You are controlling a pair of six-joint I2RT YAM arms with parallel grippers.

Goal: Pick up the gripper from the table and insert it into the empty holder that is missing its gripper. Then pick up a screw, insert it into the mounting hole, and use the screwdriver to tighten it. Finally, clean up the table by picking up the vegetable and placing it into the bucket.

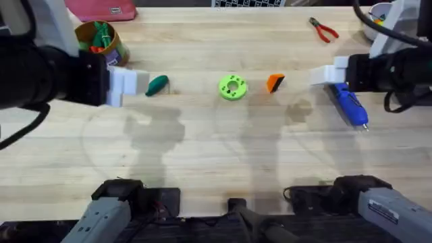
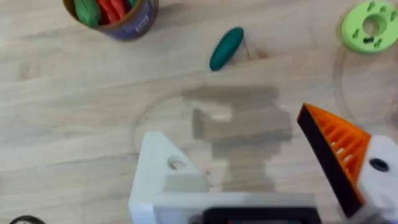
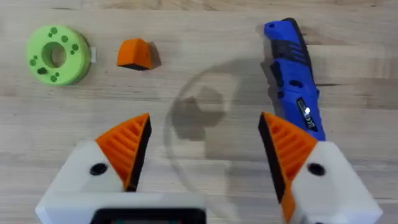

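Wood table point(image 1: 216, 162): both arms raised, right gripper point(image 3: 202, 146) spread.

Table point(image 1: 216, 155): pale wood, visible grain, matt. Gripper point(image 3: 134, 54): orange plastic, matt, black edge. Screwdriver point(image 3: 292, 74): blue plastic body w/ slight sheen, thin metal tip. Vegetable point(image 2: 226, 47): dark green, smooth, looks plastic. Green disc point(image 3: 55, 54): bright plastic w/ holes, matt. Bucket point(image 2: 118, 25): tan tub, purple label band. Right gripper point(image 3: 202, 146): white plastic fingers w/ orange ribbed pads. Left gripper point(image 2: 249, 168): one bare white plastic holder point(image 2: 165, 174), one ribbed orange pad. Pliers point(image 1: 324, 30): red handles, metal jaws.
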